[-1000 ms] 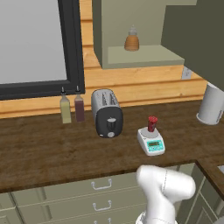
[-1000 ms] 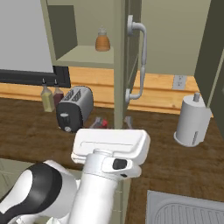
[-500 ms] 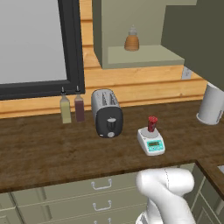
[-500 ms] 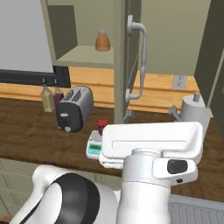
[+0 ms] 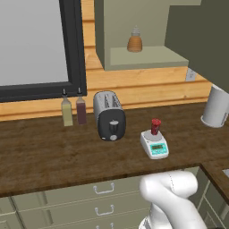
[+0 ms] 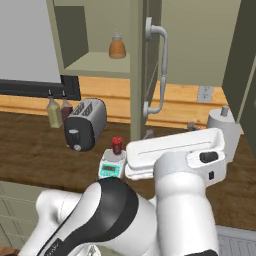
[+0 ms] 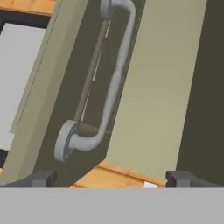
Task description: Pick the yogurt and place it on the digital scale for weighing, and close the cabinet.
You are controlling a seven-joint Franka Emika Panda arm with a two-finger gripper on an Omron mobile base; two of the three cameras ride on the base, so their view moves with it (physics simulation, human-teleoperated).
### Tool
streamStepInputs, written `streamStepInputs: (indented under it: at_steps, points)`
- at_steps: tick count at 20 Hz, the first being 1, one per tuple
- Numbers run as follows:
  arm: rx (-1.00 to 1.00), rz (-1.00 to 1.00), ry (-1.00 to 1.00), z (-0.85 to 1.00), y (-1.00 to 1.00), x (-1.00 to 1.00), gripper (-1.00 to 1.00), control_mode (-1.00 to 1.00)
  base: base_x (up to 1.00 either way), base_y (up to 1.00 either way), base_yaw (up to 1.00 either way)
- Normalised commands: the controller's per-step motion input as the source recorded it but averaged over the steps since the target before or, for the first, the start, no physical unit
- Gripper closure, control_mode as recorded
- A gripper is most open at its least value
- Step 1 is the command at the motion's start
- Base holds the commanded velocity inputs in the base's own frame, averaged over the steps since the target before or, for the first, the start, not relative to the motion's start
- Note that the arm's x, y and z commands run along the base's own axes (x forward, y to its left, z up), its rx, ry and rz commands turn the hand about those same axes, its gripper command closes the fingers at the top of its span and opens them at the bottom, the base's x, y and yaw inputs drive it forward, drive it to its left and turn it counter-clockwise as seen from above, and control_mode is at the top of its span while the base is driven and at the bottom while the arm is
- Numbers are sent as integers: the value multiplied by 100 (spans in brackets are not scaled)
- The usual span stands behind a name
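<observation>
Two dark fingertips stand wide apart, the jaws open and empty, facing the cabinet (image 6: 142, 60) door's silver handle (image 7: 111, 83). On the worktop (image 5: 44, 154), the yogurt (image 5: 155, 126) sits upright on the digital scale (image 5: 154, 145), beside the toaster (image 5: 109, 115). Beyond, the cabinet is ajar.

We look forward and down from both base sides at one counter (image 5: 44, 156); our hand view faces the cabinet handle (image 7: 109, 92) closely.
</observation>
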Motion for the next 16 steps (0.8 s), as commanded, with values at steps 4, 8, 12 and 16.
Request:
streamStepInputs:
  at_steps: [4,8,12,16]
  points:
    - [3,1,8,-2,-2,94,-100,-100,0,0,0]
    - [5,3,13,-10,0,97,-100,-100,0,0,0]
    - [0,8,11,-21,36,84,-100,-100,0,0,0]
    - [0,12,3,-12,100,63,-100,-100,0,0,0]
